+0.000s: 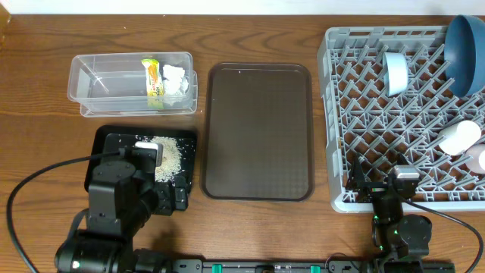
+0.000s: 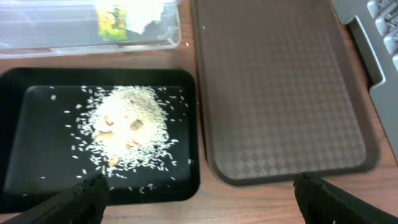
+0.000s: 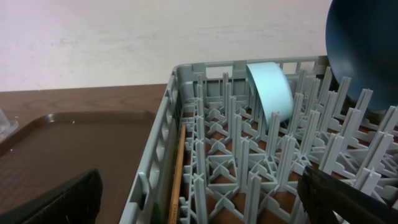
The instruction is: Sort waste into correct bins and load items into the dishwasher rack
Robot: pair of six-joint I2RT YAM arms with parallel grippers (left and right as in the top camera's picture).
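The clear tub (image 1: 98,80) holds the yellow-green wrapper (image 1: 154,82) and white tissue (image 1: 176,77). Loose rice (image 2: 127,124) is heaped in the black tray (image 2: 37,124). My left gripper (image 2: 199,182) hangs open and empty over the black tray's right part. In the grey dishwasher rack (image 1: 356,114) stand the dark blue bowl (image 1: 466,42), light blue bowl (image 1: 395,72), pale cup (image 1: 460,138) and pink cup (image 1: 480,158). Chopsticks (image 3: 178,177) lie along its left wall. My right gripper (image 3: 200,175) is open and empty over the rack's near left corner.
A brown serving tray (image 1: 259,129) lies between the bins and the rack, nothing on it. My left arm (image 1: 114,197) covers the black tray's near left part. Black cables run along the table's front edge.
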